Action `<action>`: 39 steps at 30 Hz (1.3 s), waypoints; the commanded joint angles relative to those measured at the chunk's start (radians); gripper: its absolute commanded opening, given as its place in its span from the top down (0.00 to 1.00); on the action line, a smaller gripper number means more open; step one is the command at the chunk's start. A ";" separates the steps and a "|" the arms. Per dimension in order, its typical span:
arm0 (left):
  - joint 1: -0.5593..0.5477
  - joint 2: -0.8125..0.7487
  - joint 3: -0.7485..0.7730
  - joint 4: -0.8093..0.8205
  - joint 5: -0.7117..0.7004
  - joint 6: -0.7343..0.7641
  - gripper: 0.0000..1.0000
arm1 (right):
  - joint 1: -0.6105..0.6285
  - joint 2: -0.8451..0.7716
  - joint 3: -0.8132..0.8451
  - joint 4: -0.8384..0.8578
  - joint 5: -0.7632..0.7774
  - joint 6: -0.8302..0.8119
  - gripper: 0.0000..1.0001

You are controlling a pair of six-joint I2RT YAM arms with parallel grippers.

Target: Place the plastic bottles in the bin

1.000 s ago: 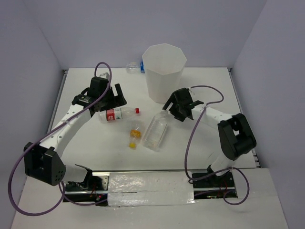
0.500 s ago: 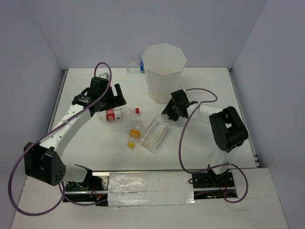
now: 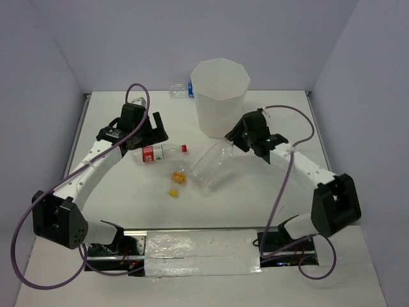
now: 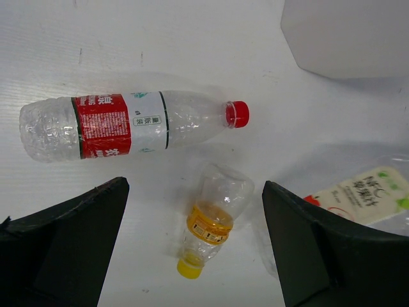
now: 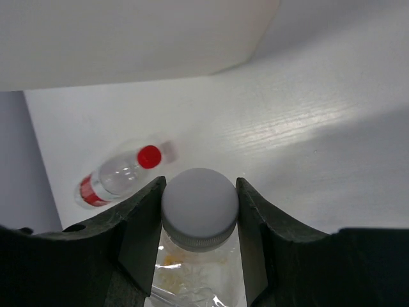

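Note:
The bin [image 3: 220,96] stands upright at the back middle. My right gripper [image 3: 236,142] is shut on the capped neck of the wide clear bottle [image 3: 211,166], whose neck end is raised toward the bin. In the right wrist view its grey cap [image 5: 199,208] sits between the fingers of the right gripper [image 5: 199,192]. My left gripper [image 3: 144,133] hangs open above the red-label bottle [image 3: 156,153], which lies on its side [image 4: 128,125]. The yellow-cap bottle [image 3: 176,181] lies between the open fingers in the left wrist view [image 4: 214,220]. A blue-label bottle [image 3: 181,90] lies behind the bin.
Grey walls close in the white table [image 3: 275,192] at the back and both sides. A taped strip [image 3: 201,252] runs along the near edge between the arm bases. A purple cable [image 3: 137,96] loops over the left arm.
The right gripper has shut on the wide bottle's cap and lifted that end. The right arm has stretched out to the right. The left arm has not moved.

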State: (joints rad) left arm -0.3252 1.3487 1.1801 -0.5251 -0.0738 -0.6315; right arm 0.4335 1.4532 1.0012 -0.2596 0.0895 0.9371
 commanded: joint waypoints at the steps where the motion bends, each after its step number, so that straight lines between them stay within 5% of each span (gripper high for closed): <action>1: -0.002 -0.022 0.007 0.002 -0.017 0.010 0.01 | -0.018 -0.137 0.046 -0.081 0.098 -0.038 0.74; 11: -0.002 -0.020 0.009 0.002 -0.018 0.007 0.01 | -0.024 -0.277 0.157 -0.187 0.144 -0.090 0.79; 20: -0.003 -0.036 0.010 -0.007 -0.032 0.013 0.01 | -0.041 -0.278 0.482 -0.254 0.205 -0.164 0.79; 33: -0.002 -0.060 -0.005 -0.035 -0.006 0.024 0.01 | -0.125 0.208 1.275 -0.348 0.266 -0.213 0.81; 39: -0.003 -0.077 -0.031 -0.044 0.064 0.021 0.01 | -0.128 0.325 1.308 -0.261 0.331 -0.212 0.82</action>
State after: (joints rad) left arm -0.3252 1.3033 1.1557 -0.5709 -0.0624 -0.6277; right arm 0.3077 1.7584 2.2723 -0.5621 0.3626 0.7261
